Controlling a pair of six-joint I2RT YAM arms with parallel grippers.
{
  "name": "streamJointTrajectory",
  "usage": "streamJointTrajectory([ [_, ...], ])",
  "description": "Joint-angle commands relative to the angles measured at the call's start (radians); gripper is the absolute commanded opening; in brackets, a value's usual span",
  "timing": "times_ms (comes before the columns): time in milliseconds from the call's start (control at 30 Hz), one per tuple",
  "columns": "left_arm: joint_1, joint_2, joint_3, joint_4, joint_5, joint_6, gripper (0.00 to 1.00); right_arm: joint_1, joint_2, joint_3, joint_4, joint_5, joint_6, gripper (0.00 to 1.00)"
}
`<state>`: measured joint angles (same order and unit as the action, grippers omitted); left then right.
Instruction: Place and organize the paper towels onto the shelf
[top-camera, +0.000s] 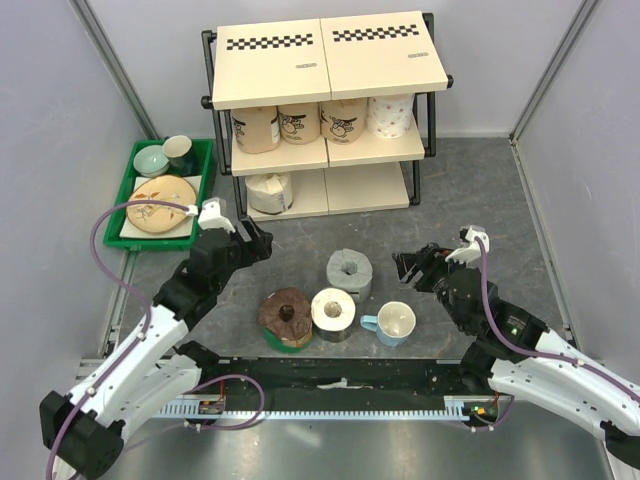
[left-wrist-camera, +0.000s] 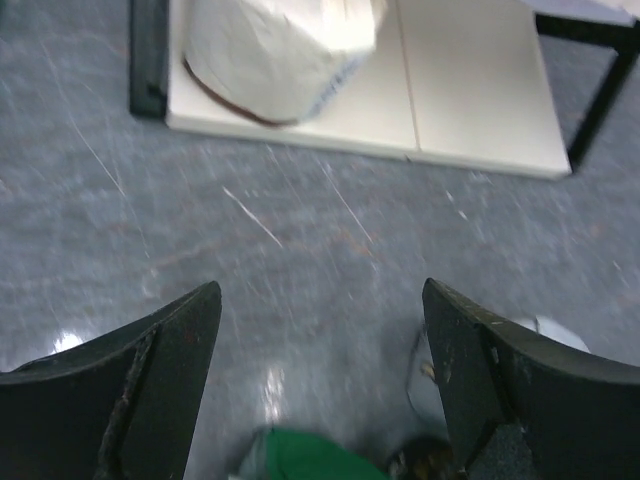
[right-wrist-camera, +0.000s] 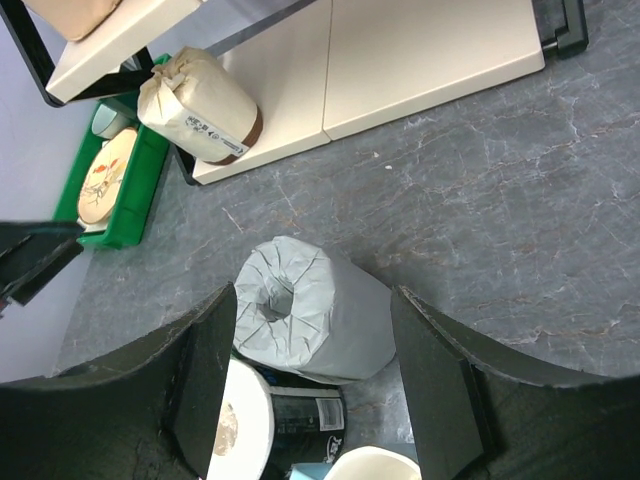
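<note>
Four paper towels stand on the middle tier of the shelf (top-camera: 330, 75): three tan rolls (top-camera: 300, 122) and a white patterned one (top-camera: 390, 115). A white wrapped roll (top-camera: 268, 190) (left-wrist-camera: 280, 50) (right-wrist-camera: 200, 105) lies on the bottom board. On the floor sit a grey roll (top-camera: 349, 272) (right-wrist-camera: 315, 320), a dark brown roll (top-camera: 286, 318) and a white roll with a black wrapper (top-camera: 333, 310) (right-wrist-camera: 240, 430). My left gripper (top-camera: 262, 240) (left-wrist-camera: 320, 300) hangs open over bare floor in front of the bottom board. Open too, my right gripper (top-camera: 408, 265) (right-wrist-camera: 312, 295) sits just right of the grey roll, not touching it.
A white mug with a blue handle (top-camera: 393, 324) (right-wrist-camera: 370, 465) stands right of the white roll. A green tray (top-camera: 130, 190) (right-wrist-camera: 110, 190) with dishes sits left of the shelf. Grey walls close in both sides.
</note>
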<state>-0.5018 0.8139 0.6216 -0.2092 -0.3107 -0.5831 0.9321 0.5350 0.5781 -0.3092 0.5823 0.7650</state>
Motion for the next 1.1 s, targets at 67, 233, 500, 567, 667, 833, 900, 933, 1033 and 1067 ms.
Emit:
streamJointTrajectory([
  [67,-0.004,-0.076,0.069,-0.35,0.189,-0.09,0.89,0.004,0.002,-0.006,0.013,0.004,0.03,0.71],
  [233,-0.004,-0.072,0.128,-0.539,0.332,-0.121,0.89,0.004,0.006,-0.012,0.016,0.002,0.04,0.71],
  [500,-0.004,-0.159,0.201,-0.726,0.36,-0.144,0.88,0.005,0.0,-0.015,0.004,-0.004,0.053,0.71],
  [567,-0.004,-0.16,0.201,-0.746,0.424,-0.123,0.88,0.004,0.0,-0.017,0.001,-0.004,0.056,0.71],
  [667,-0.007,-0.18,0.198,-0.774,0.476,-0.106,0.87,0.004,0.0,-0.024,0.002,-0.004,0.068,0.71],
  [833,-0.012,-0.183,0.188,-0.817,0.463,-0.072,0.87,0.007,0.003,-0.029,0.001,-0.01,0.083,0.72],
  [900,-0.014,-0.176,0.178,-0.815,0.464,-0.067,0.87,0.005,0.006,-0.03,0.002,-0.012,0.088,0.72],
  [933,-0.014,-0.176,0.173,-0.812,0.464,-0.067,0.87,0.005,0.005,-0.03,0.002,-0.01,0.088,0.71],
  [1033,-0.02,-0.17,0.152,-0.79,0.466,-0.064,0.87,0.004,0.003,-0.03,0.002,-0.013,0.092,0.71],
  [1067,-0.021,-0.165,0.145,-0.782,0.467,-0.061,0.87,0.005,0.003,-0.032,0.002,-0.013,0.092,0.72],
])
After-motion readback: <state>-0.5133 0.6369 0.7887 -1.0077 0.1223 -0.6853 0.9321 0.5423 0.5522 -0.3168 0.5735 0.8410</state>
